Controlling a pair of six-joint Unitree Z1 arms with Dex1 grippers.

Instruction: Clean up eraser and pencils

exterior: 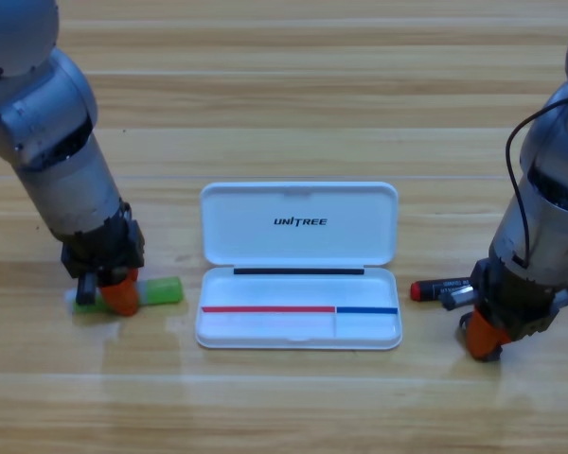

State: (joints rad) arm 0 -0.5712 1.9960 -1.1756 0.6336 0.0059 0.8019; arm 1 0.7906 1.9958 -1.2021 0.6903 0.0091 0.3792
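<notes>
The white case [299, 266] lies open in the middle of the wooden surface [293, 95], its lid folded back toward the top of the view and its shallow tray toward the bottom.

To the left of the case, close to it, a green eraser [161, 290] lies flat on the surface. The left tool [109, 291] points down onto the eraser's left part, with one orange jaw in front of it and the black tool body covering the rest. Only the eraser's right end and a small green bit at the far left show. Whether this tool is gripping the eraser or only resting over it cannot be told, since the gap between its jaws is hidden.

To the right of the case lies the pen [437, 288], its red end pointing toward the case and just beside the tray's right edge, not touching it. Its black label shows next; the far end goes under the right tool [483, 333]. That tool sits low on the surface, and its jaw state cannot be told either.
</notes>
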